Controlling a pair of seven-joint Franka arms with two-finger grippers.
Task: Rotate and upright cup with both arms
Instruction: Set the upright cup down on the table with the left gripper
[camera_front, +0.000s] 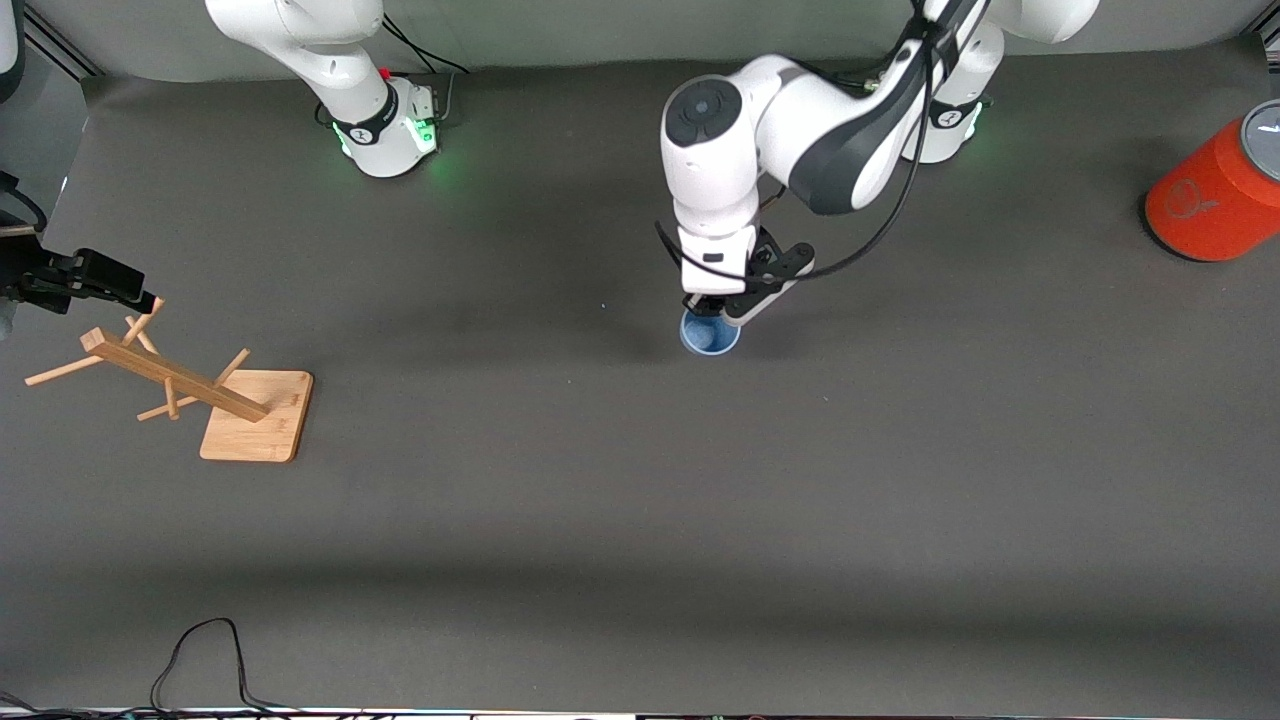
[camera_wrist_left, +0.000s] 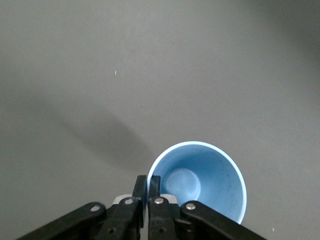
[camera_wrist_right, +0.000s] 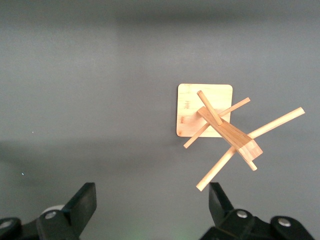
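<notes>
The light-blue cup (camera_front: 710, 335) is held in the air, upright with its mouth up, over the middle of the table. In the left wrist view I look down into the cup (camera_wrist_left: 200, 180). My left gripper (camera_front: 712, 312) is right over it and is shut on its rim, one finger inside and one outside the wall, as the left wrist view (camera_wrist_left: 148, 182) shows. My right gripper (camera_wrist_right: 152, 202) is open and empty, held high over the wooden rack (camera_wrist_right: 220, 127) at the right arm's end of the table. In the front view it shows as a black block (camera_front: 95, 280) at the edge.
The wooden peg rack (camera_front: 190, 385) on its square base stands near the right arm's end. A large orange cylinder with a grey lid (camera_front: 1215, 195) lies at the left arm's end. A black cable (camera_front: 200, 660) loops at the table edge nearest the front camera.
</notes>
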